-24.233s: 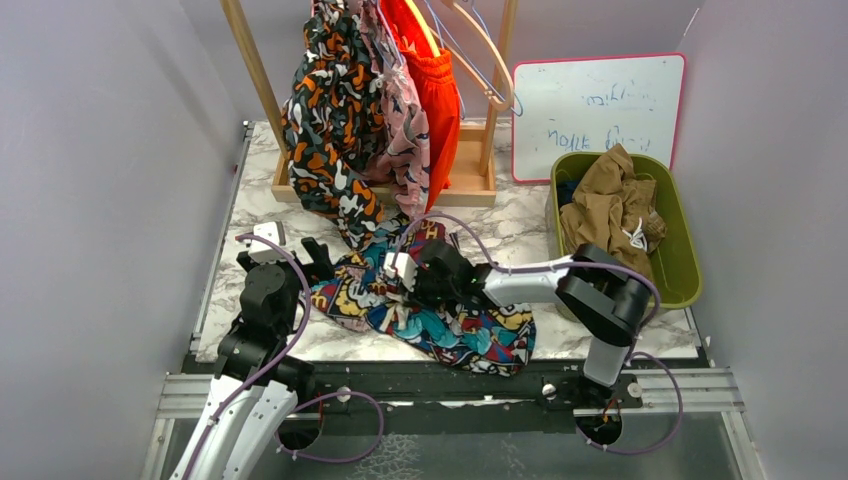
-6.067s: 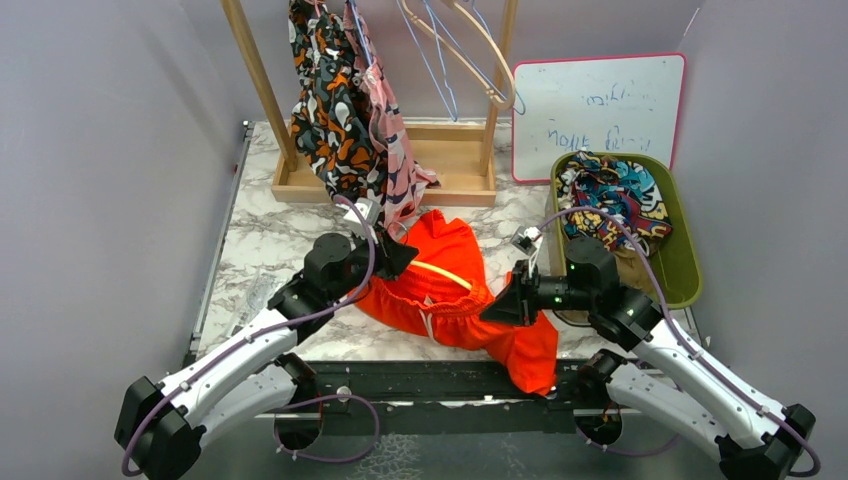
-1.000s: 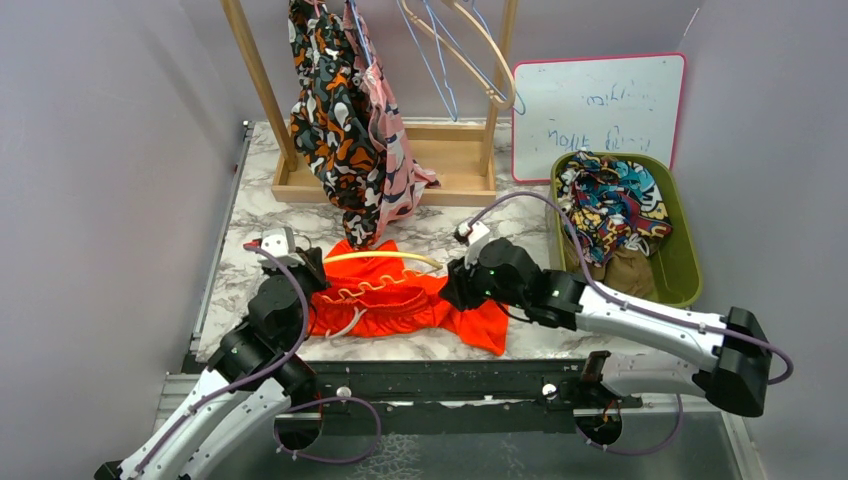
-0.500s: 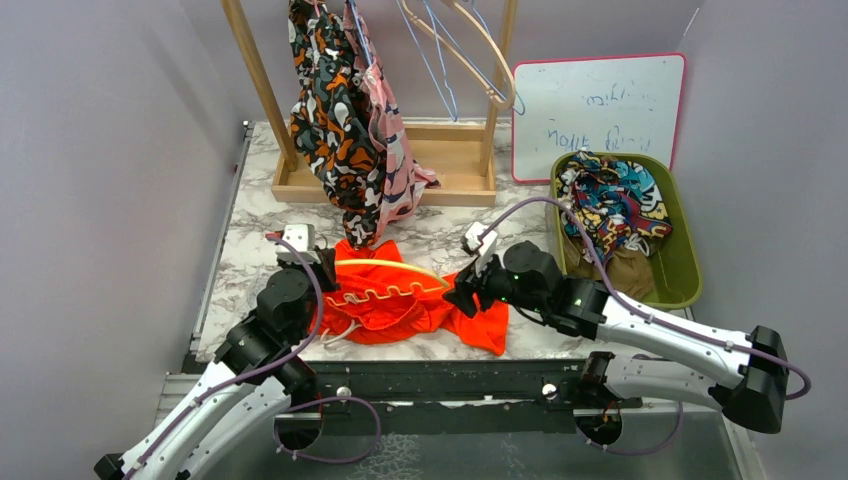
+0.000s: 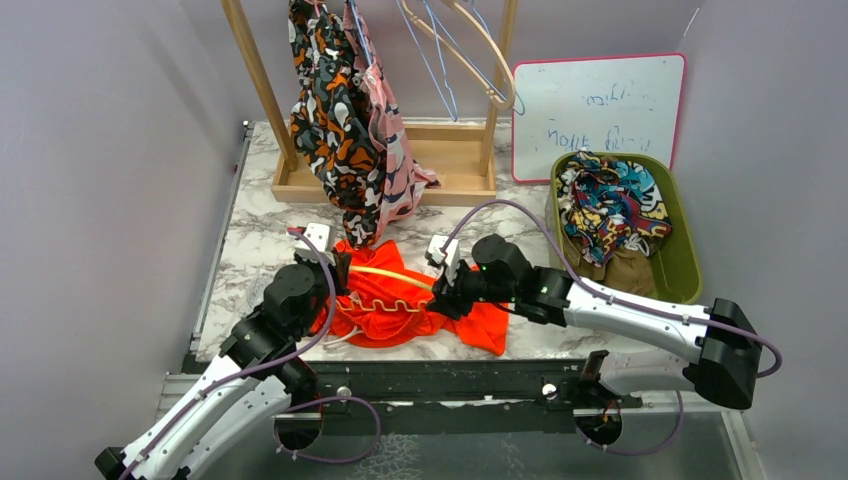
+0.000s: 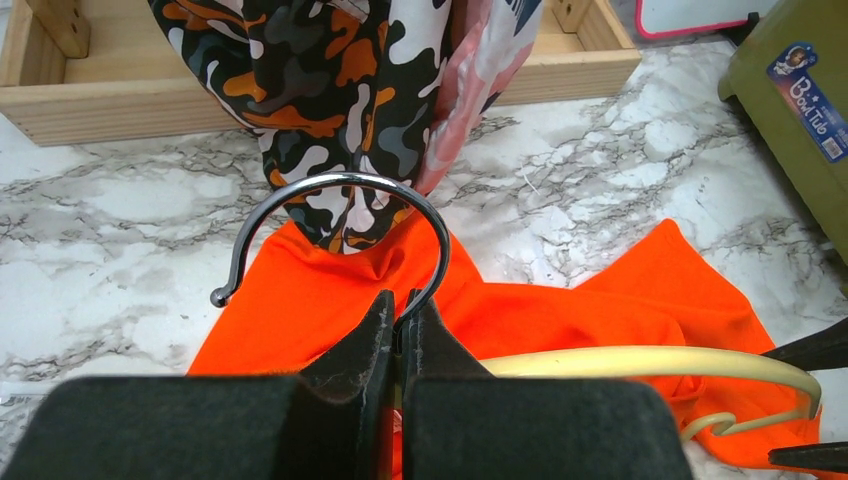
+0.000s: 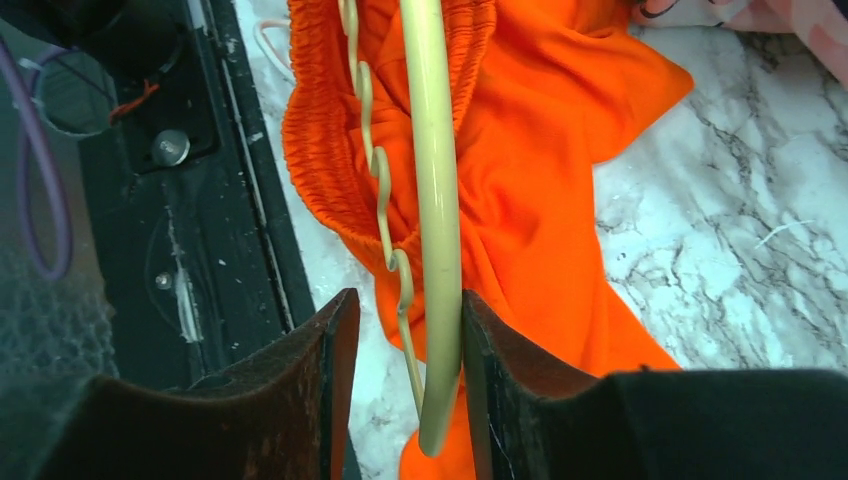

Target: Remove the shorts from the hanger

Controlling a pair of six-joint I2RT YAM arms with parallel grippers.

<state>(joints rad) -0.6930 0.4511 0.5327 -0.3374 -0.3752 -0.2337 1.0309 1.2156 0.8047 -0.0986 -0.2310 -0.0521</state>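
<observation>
Bright orange shorts [image 5: 400, 315] lie crumpled on the marble near the front edge, with their waistband still threaded on a cream hanger [image 5: 392, 274]. My left gripper [image 6: 402, 318] is shut on the shank of the hanger's metal hook [image 6: 340, 185], at the left end of the shorts [image 6: 560, 310]. My right gripper [image 7: 405, 300] stands open astride the hanger's right arm tip [image 7: 432, 200]. The arm touches one finger [image 7: 495, 380] and a gap shows at the other. Black-orange blotch shorts [image 5: 330, 110] and pink print shorts [image 5: 398, 150] hang on the rack.
A wooden rack [image 5: 385, 185] stands at the back with bare hangers [image 5: 470, 50] on its rail. At the right, a green bin [image 5: 682, 255] holds multicolour shorts [image 5: 610, 205] over tan fabric. A whiteboard [image 5: 598, 110] leans behind it. The black table rail [image 7: 215, 200] runs close by.
My left gripper carried the hook to the right, bunching the orange shorts. My right gripper shifted left and now straddles the hanger's end.
</observation>
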